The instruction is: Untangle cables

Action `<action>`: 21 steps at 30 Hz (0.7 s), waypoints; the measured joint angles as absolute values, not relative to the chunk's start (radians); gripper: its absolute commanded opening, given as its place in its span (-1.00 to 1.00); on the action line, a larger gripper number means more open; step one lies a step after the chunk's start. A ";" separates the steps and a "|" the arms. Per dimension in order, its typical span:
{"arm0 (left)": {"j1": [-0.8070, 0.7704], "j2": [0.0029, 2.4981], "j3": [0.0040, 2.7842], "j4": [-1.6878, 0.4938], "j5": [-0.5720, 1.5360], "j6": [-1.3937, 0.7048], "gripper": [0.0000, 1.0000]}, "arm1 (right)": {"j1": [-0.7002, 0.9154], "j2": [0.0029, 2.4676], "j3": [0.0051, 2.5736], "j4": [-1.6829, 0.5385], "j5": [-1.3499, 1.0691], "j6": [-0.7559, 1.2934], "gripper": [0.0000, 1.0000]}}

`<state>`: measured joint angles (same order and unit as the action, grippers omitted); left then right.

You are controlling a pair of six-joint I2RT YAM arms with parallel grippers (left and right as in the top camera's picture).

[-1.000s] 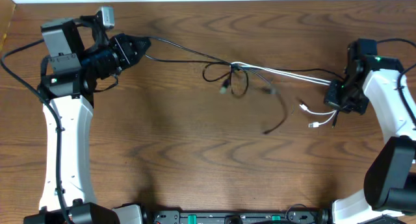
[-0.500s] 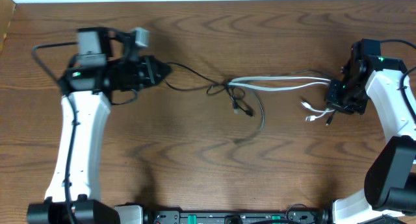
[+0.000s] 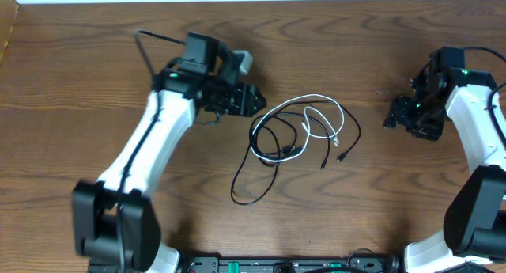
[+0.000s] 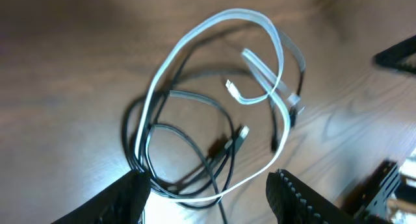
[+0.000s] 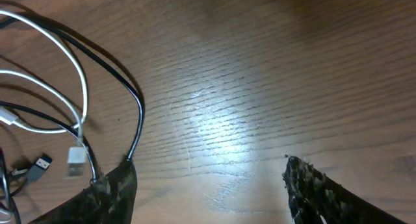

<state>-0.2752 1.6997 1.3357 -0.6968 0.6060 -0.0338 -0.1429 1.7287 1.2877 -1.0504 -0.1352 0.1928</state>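
Overhead, the three cables, one white cable [image 3: 324,100] and two black cables [image 3: 235,186], lie in one loose heap mid-table, their loops crossing each other. The left gripper [image 3: 254,100] hangs just beside the heap's left edge and the right gripper [image 3: 393,115] well off to its right, both with jaws apart and empty. The step in hand looks like choosing a hold: each gripper next needs a separate cord, preferably near a plug end, to draw the two apart.
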 measured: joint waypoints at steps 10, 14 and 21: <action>-0.324 1.895 1.336 -0.672 0.416 -0.077 0.08 | -0.143 1.729 1.287 -1.026 -0.136 0.192 0.40; -0.329 1.945 1.336 -0.622 0.380 -0.047 0.07 | -0.143 1.729 1.264 -0.978 -0.139 0.192 0.43; -0.369 2.007 1.336 -0.548 0.358 0.067 0.03 | -0.143 1.729 1.242 -0.963 -0.139 0.192 0.44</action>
<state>-0.3691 2.0071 1.3357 -0.5476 0.3576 0.0669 -0.1429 1.7290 1.2423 -0.9630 -0.1387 0.1921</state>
